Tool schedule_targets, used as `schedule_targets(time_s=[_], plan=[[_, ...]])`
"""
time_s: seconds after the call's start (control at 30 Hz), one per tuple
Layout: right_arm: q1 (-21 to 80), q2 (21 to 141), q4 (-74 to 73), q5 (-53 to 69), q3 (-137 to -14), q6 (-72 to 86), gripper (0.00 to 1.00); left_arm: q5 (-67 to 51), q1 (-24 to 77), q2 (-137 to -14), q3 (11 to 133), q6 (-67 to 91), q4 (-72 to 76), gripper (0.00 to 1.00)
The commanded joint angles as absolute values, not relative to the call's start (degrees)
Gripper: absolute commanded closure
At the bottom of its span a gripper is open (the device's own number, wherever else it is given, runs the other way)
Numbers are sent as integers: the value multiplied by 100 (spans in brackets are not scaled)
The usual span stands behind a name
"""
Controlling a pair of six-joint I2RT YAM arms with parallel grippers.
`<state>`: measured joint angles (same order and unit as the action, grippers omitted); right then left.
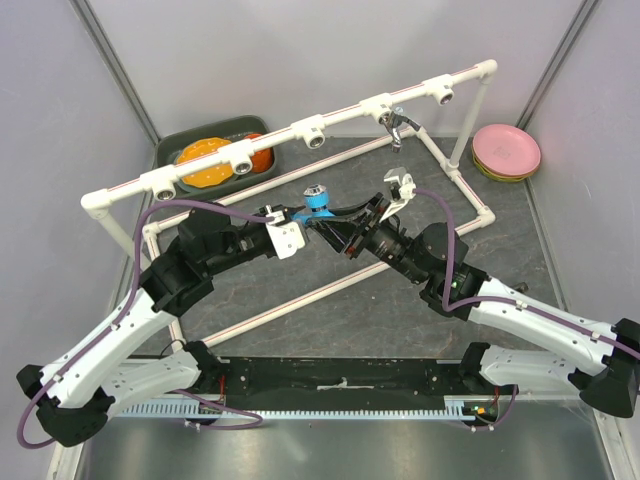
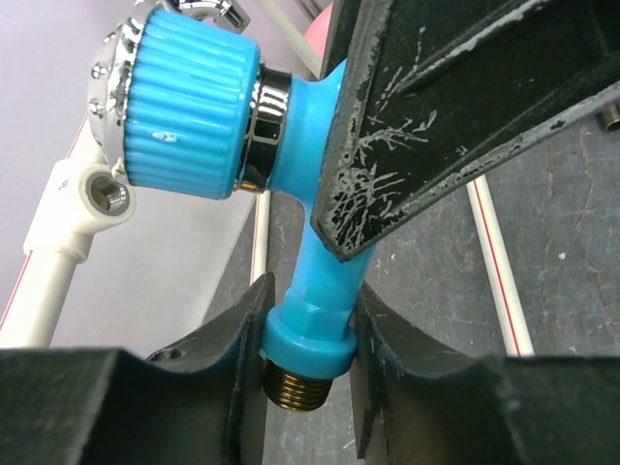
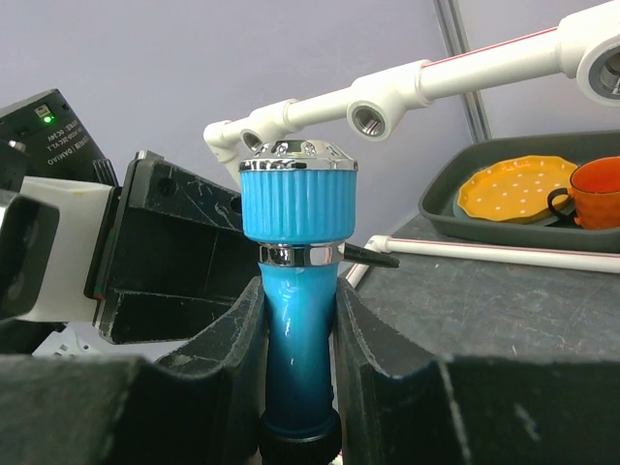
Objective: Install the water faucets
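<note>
The blue faucet (image 1: pixel 318 199) hangs in mid-air over the middle of the mat, held by both grippers. My left gripper (image 1: pixel 312 217) is shut on its blue collar (image 2: pixel 308 334), just above the brass-coloured threaded end (image 2: pixel 298 386); the ribbed knob (image 2: pixel 189 107) points up and left. My right gripper (image 1: pixel 336 224) is shut on the faucet's body (image 3: pixel 298 334), below the knob (image 3: pixel 298 199). The chrome faucet (image 1: pixel 398 123) hangs from a tee socket on the white pipe frame's top rail (image 1: pixel 280 136).
Open tee sockets (image 3: pixel 369 116) line the rail. A dark tray (image 1: pixel 178 143) with a yellow plate (image 1: pixel 205 160) and an orange cup (image 3: pixel 598 194) sits at the back left. Pink plates (image 1: pixel 506 150) are stacked at the back right. The frame's lower pipes (image 1: pixel 300 300) cross the mat.
</note>
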<state>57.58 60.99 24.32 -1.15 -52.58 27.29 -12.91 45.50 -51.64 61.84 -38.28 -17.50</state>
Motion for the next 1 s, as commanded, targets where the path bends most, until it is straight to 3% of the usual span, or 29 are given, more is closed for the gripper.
schedule_targets(time_s=[0.0,0.07,0.13,0.2,0.23,0.33,0.47,0.97], plan=[[5757,6100,2357,-9,-5634,2813,100,-1248,4588,-5080,6267,-4069,-1643,88],[5757,6126,2233,-9,-5721,2795,100,-1266,4588,-5054,6267,-4087,-1661,98],[5757,6143,1961,-9,-5835,2769,100,-1266,4588,-5036,6275,-4131,-1740,98],[5757,6152,1636,-18,-5932,2777,86,-1257,4588,-5019,6267,-4218,-1845,98],[5748,6161,1513,-9,-6046,2769,72,-1248,4588,-5001,6258,-4254,-1889,98],[5713,6240,898,-9,-6362,2672,57,-1248,4588,-5001,6231,-4377,-2021,98],[5573,6302,256,307,-6714,2637,46,-1379,4588,-4992,6231,-4456,-2144,98],[4614,6732,-545,2407,-7172,3032,44,-1600,4588,-5027,6311,-4570,-2400,98]])
